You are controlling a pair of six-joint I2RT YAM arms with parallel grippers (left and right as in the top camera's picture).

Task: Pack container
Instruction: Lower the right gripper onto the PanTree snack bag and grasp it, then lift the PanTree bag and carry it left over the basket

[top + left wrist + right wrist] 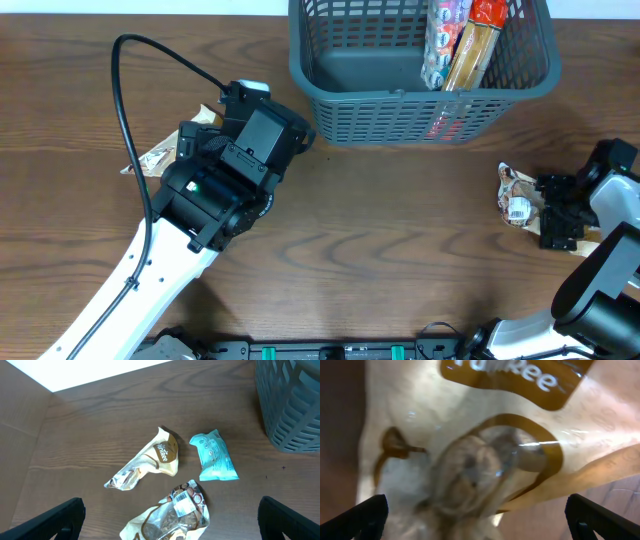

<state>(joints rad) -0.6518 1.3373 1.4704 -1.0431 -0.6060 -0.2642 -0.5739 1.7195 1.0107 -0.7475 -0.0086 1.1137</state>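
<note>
Container | tall packets upright inside | teal packet nearby

The cream packet in the right wrist view has a brown band with white letters ending in "Ree". The second packet's white lettering is too small to read. The third packet carries a barcode label, its digits illegible.

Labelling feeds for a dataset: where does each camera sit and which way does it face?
Overhead: above table, looking straight down; container, left arm, right arm show.
Left wrist: on left arm, faces down at three packets; own open fingertips below.
Right wrist: on right arm, close over cream packet; own fingertips below.
Shared: container, overhead and left wrist.
</note>
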